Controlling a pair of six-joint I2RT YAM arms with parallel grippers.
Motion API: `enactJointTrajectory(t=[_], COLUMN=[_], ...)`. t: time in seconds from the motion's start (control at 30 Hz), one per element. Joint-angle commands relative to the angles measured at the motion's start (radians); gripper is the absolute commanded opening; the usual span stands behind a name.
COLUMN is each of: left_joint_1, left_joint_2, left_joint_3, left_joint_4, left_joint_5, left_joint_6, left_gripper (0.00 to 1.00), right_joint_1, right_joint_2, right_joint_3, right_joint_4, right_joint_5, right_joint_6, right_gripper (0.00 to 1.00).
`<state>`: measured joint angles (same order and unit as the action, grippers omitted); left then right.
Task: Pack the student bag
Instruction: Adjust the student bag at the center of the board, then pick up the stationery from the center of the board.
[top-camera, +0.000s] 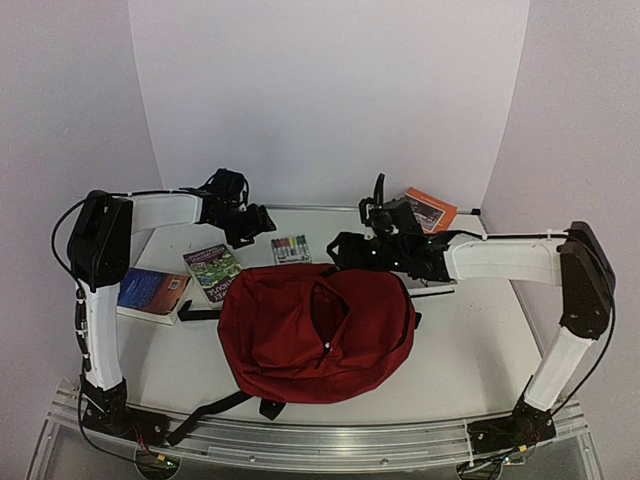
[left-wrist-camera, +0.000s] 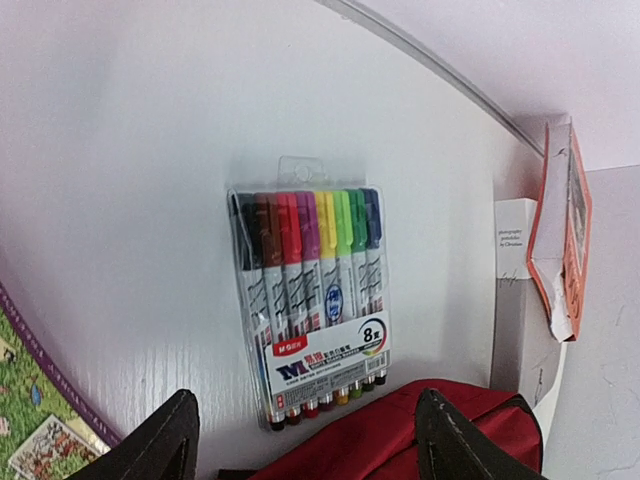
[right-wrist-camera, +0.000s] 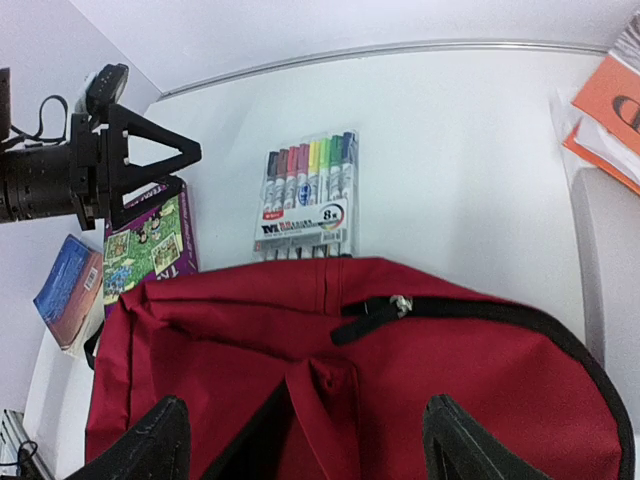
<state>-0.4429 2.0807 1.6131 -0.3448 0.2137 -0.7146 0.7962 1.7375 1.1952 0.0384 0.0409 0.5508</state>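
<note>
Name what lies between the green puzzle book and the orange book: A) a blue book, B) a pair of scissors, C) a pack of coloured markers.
C: the marker pack lies just beyond the student bag, with the green puzzle book on its left and the orange book on its right.

White table (top-camera: 470, 345): bag (top-camera: 315, 335), marker pack (top-camera: 291, 248), 3 books (top-camera: 212, 272).
</note>
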Motion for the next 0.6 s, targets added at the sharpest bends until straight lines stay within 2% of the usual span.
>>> enactJointTrajectory(t=[0.0,0.27,0.57], left_joint_1=[0.035,0.051,0.053], left_joint_2=[0.061,0.148,0.202], left_joint_3=[0.015,0.060,0.093], left_joint_4=[0.102,0.087,0.086], left_joint_5=[0.126,0.155,0.189], left_joint_6=[-0.006,0.025,0.044], left_gripper=[0.70,0.61,0.59], right_joint_1=[-0.043,-0.107,-0.150], right_joint_2=[0.154,0.452,0.684], right_joint_3=[0.164,0.455,0.672], right_joint_4=[0.009,0.009,0.006], right_joint_5=[-0.113,-0.244,-0.299], right_joint_6=[-0.058,-0.060,-0.032], right_gripper=[0.74,0.60,0.59])
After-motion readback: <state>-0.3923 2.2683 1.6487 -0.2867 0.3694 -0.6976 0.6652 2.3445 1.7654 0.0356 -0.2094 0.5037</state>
